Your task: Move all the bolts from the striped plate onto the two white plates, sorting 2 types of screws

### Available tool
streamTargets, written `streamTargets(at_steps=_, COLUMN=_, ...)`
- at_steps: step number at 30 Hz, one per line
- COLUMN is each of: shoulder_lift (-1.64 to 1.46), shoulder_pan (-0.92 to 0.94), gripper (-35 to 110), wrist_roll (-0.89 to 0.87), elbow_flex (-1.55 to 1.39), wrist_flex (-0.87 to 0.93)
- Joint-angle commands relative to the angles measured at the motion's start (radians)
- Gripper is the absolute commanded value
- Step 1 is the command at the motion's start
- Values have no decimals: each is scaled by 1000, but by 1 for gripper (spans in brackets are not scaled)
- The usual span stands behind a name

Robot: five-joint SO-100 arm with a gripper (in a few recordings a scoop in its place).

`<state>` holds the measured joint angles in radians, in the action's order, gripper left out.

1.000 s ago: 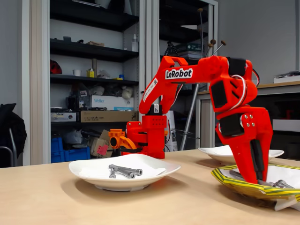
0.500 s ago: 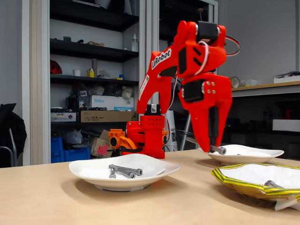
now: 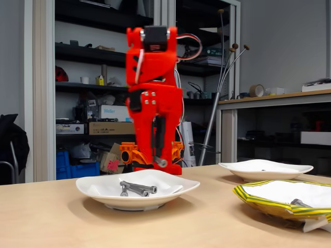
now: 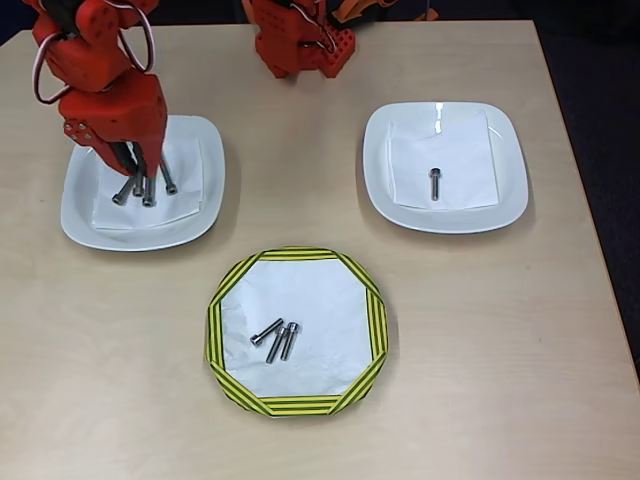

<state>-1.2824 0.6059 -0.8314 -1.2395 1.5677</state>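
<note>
Holding a long bolt (image 3: pixel 161 162) roughly level, head twd camera, gripper (image 3: pixel 158 155) fingers clamped on it above left white plate (image 4: pixel 205 205).

My surface (image 3: pixel 62 217) is pale wood-grain laminate. Behind it, at left of the fixed view, dark open shelving (image 3: pixel 98 54) holds boxes and clutter; blue crates (image 3: pixel 77 166) sit at its base. At right: a grey wall (image 3: pixel 289 41) and a wood-topped bench (image 3: pixel 279 95).

Wooden table (image 4: pixel 460 350), three plates (image 4: pixel 296 333)
</note>
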Motion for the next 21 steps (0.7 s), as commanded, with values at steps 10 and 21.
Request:
streamTargets(at_steps=10, shoulder_lift=31, shoulder_pan=69, gripper=5, wrist_roll=163, elbow_flex=98, wrist_flex=14)
streamTargets(at_steps=21, shoulder_lift=97, shoulder_pan=-3, gripper=5, wrist_roll=156, elbow_flex=250, wrist_flex=48)
